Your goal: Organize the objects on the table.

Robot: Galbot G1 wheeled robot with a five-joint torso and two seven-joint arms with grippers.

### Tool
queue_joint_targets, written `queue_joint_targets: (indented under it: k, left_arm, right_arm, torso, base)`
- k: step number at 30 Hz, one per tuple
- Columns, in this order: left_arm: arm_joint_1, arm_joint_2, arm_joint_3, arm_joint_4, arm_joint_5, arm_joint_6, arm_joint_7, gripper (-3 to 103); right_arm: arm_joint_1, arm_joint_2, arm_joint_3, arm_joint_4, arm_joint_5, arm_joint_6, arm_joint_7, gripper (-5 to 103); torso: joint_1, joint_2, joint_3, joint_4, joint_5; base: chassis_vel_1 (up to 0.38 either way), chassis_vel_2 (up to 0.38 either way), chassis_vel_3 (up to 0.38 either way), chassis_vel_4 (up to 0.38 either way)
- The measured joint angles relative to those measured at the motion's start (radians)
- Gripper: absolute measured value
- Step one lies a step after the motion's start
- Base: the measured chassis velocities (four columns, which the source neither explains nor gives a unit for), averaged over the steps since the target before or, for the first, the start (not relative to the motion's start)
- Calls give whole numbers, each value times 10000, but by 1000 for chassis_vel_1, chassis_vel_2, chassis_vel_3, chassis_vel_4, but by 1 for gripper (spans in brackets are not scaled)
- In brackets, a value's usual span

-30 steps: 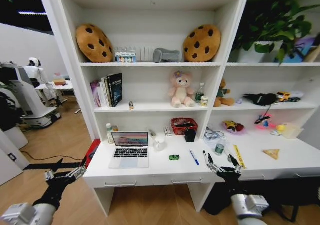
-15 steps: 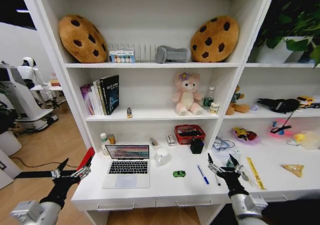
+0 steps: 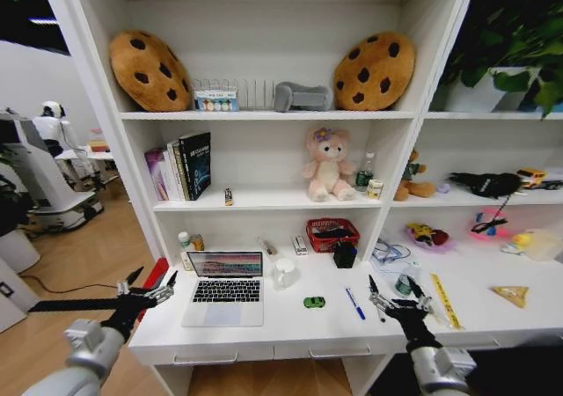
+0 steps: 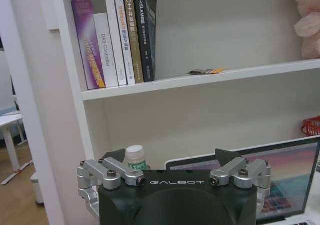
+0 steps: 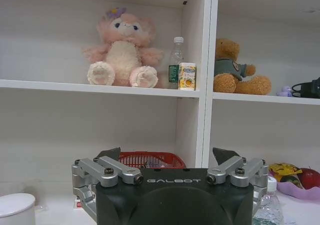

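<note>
A robot test room arranged like a home study corner.

A white shelving unit [image 3: 264, 150] with a built-in table [image 3: 290, 321] holds home things: books [image 3: 185, 163], two cookie-shaped cushions [image 3: 145, 70], a pink plush toy [image 3: 327, 165], a brown teddy bear [image 5: 237, 70], a silver laptop [image 3: 225, 288], a red basket [image 3: 332, 234] and a green plant [image 3: 515, 35]. The floor is wood. On the left, behind, another white robot [image 3: 54, 123] stands by a small white table [image 3: 98, 154], which shows that this place is a lab and not a real home.
</note>
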Motion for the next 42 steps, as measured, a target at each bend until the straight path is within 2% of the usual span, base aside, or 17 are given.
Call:
queue_joint_targets:
  k: [2, 6, 9, 11, 13, 14, 15, 16, 19, 21, 22, 24, 26, 27, 28, 32, 42]
  left_arm:
    - [-791, 818, 323, 610, -605, 72, -52, 98]
    - [-1412, 1424, 569, 1189, -957, 72, 86, 99]
    - [-2199, 1967, 1313, 1753, -1322, 65, 281, 84]
    - [-2486, 2049, 1614, 1860, -1403, 61, 316, 84]
    - [-3132, 2184, 2315, 2066, -1584, 56, 354, 72]
    - [-3132, 2184, 2315, 2066, -1584, 56, 354, 72]
    - [-3557, 2285, 2697, 2165, -1638, 60, 361, 67]
    - [-4052, 2410, 3092, 2283, -1662, 69, 405, 56]
    - [-4403, 2498, 3364, 2387, -1666, 72, 468, 56]
    - [-5192, 2651, 3834, 2626, -1742, 89, 508, 40]
    - [-5192, 2651, 3834, 2626, -1742, 89, 508, 40]
    - [-5635, 2815, 4122, 2736, -1862, 122, 523, 29]
    - [-5739, 2871, 4204, 2755, -1886, 131, 544, 29]
    - [-5885, 2965, 4368, 2788, -1900, 154, 591, 19]
    - [-5946, 2997, 4444, 2799, -1900, 163, 609, 19]
    - [-6094, 3086, 4829, 2803, -1895, 217, 618, 3]
    - [-6998, 3116, 6510, 2835, -1725, 313, 579, 0]
  right_arm:
    - [32, -63, 36, -86, 107, -51, -105, 100]
    - [68, -97, 72, -183, 133, -57, -157, 100]
    - [120, -64, 78, -321, 124, -74, -161, 100]
    - [122, -45, 79, -348, 115, -76, -161, 100]
    - [105, -31, 116, -395, 110, -76, -161, 100]
    - [105, -31, 116, -395, 110, -76, -161, 100]
    - [94, -38, 165, -420, 109, -64, -167, 100]
    - [81, -53, 231, -447, 120, -43, -173, 100]
    - [82, -57, 270, -462, 132, -27, -175, 100]
    - [76, -52, 326, -496, 150, -17, -175, 100]
    - [76, -52, 326, -496, 150, -17, -175, 100]
    - [82, -17, 319, -535, 146, -16, -176, 100]
    - [90, -3, 304, -543, 144, -17, -175, 100]
    - [112, 15, 281, -552, 141, -25, -175, 100]
    - [123, 18, 269, -558, 139, -30, -176, 100]
    - [158, -15, 264, -604, 148, -37, -175, 100]
    - [171, 7, 312, -703, 209, -38, -180, 100]
  torso:
    - [-1, 1, 0, -2, 2]
    - [-1, 1, 0, 0, 0]
    - [-1, 0, 0, 4, 2]
    - [-1, 0, 0, 3, 0]
    - [-2, 0, 0, 0, -1]
    - [-2, 0, 0, 0, -1]
    - [-2, 0, 0, -1, 0]
    - [-3, 0, 0, 0, 2]
    - [-3, 1, 0, -1, 2]
    - [-3, 0, 0, 0, 2]
    - [-3, 0, 0, 0, 2]
    - [-3, 0, 0, -1, 1]
    - [-3, 1, 0, -1, 3]
    - [-3, 1, -1, 0, 3]
    - [-4, 1, 0, 3, 1]
    - [-4, 2, -1, 1, 2]
    - [-5, 2, -1, 0, 3]
  base:
    - [0, 0, 0, 0]
    - [0, 0, 0, 0]
    - [0, 0, 0, 0]
    - [0, 0, 0, 0]
    - [0, 0, 0, 0]
    - [0, 0, 0, 0]
    - [0, 0, 0, 0]
    - [0, 0, 0, 0]
    - [0, 0, 0, 0]
    - [0, 0, 0, 0]
    - [0, 0, 0, 0]
    - [0, 0, 0, 0]
    - [0, 0, 0, 0]
    - [0, 0, 0, 0]
    - [0, 0, 0, 0]
    - [0, 0, 0, 0]
    - [0, 0, 0, 0]
